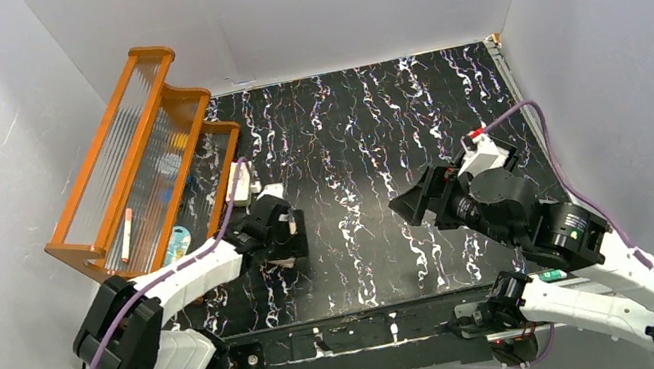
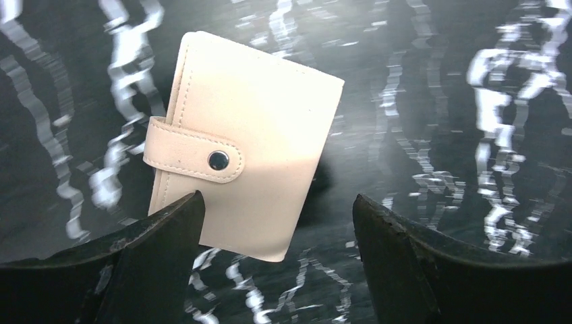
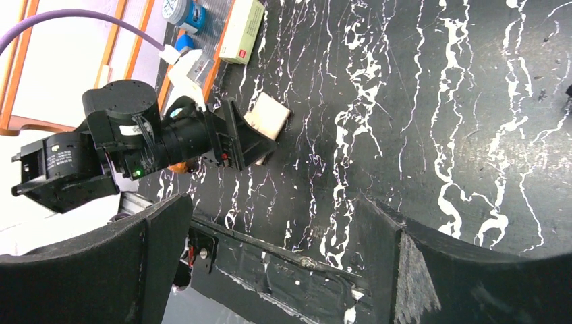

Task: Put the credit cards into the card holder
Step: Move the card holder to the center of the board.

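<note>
The left end effector [image 2: 276, 202] is seen with jaws spread wide, nothing gripped, over the closed, snapped card holder [image 2: 243, 142], which lies flat on the tabletop [image 2: 418, 81]. The right end effector [image 3: 270, 209] is held wide and empty, well apart.

Matt leather-like card holder [image 2: 249, 135] w/ shiny metal snap [image 2: 218, 160], glossy marbled table [image 2: 418, 81]

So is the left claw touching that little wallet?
Cannot tell. In the left wrist view one finger overlaps the card holder at its corner; the other stands clear of it.
</note>
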Available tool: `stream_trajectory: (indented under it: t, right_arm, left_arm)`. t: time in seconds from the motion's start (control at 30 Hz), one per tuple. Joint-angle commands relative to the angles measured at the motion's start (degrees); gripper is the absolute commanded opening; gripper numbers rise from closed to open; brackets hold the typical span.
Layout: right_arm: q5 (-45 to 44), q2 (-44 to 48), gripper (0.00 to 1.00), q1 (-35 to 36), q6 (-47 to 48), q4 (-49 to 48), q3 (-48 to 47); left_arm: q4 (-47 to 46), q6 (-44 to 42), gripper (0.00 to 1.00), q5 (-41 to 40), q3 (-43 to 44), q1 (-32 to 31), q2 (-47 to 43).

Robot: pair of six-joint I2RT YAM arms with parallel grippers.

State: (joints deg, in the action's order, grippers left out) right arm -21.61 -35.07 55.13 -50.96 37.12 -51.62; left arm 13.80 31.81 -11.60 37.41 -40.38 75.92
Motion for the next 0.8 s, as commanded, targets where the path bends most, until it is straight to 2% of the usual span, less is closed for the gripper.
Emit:
stream_trajectory:
  t: [0.0,0.13,0.23,0.37,0.47,0.6,0.77]
  right_arm:
    - [-3.4,1.8,0.98,-0.1,0.0,1.4,-1.7]
    - [-4.4,2.4,0.98,-0.1,-0.7,1.9,-2.0]
    - [-3.3,2.0,0.98,-0.2,-1.0,1.8,-1.7]
    - [-0.8,0.2,0.97,-0.1,0.5,1.5,-0.5]
    - [0.3,-2.5,0.91,-0.1,1.7,1.2,-0.1]
    - [1.1,-7.8,0.83,-0.1,4.8,0.9,-0.1]
    - [4.3,-16.5,0.62,-0.1,9.0,-2.3,0.3]
  left_arm:
    - [-12.2,-0.4,0.78,13.2,0.7,-5.8,5.9]
    - [-13.8,0.4,0.73,17.6,6.8,-11.7,10.4]
    - [-13.0,2.5,0.70,20.4,10.5,-13.1,7.9]
    - [-6.2,4.6,0.73,12.5,12.3,-13.1,2.8]
    - [1.3,5.0,0.73,7.6,13.6,-12.0,0.5]
    - [5.3,6.3,0.71,8.8,12.8,-10.1,-3.6]
    - [7.8,5.0,0.76,7.9,11.1,-10.0,-13.4]
